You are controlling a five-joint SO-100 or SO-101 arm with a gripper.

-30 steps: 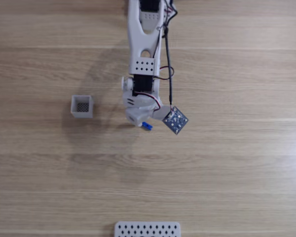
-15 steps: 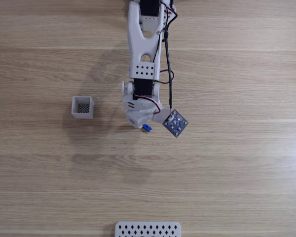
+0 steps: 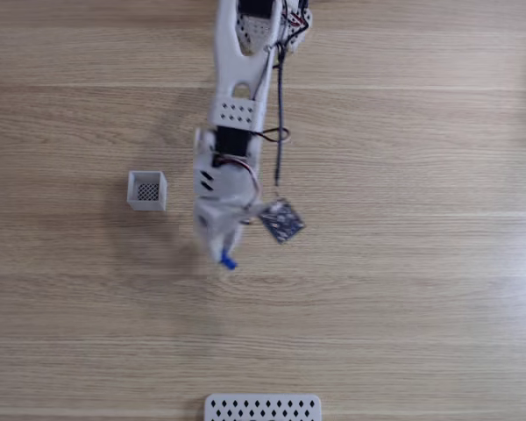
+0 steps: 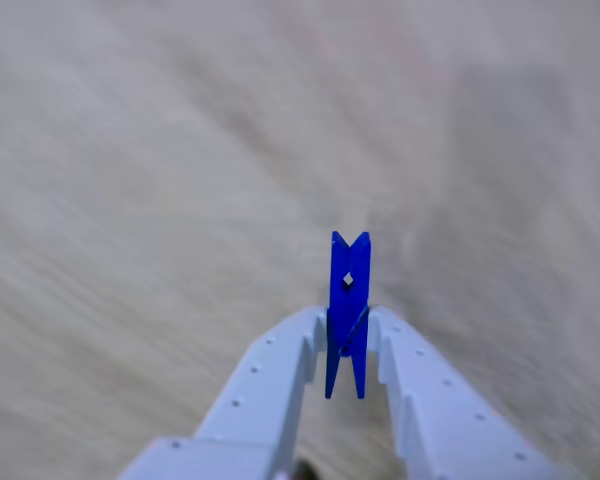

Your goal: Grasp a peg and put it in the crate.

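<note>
Wood table; hand clamped on peg, upright betw. fingers; crate well apart.

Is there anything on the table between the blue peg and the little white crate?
No. In the fixed view, just bare wooden table separates the peg from the crate.

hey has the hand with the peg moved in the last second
Yes. In the fixed view the hand, shut on the peg, has swung leftward and down-frame, nearer the crate's column.

Fixed view looks straight down; other view rides close behind the hand.
</note>
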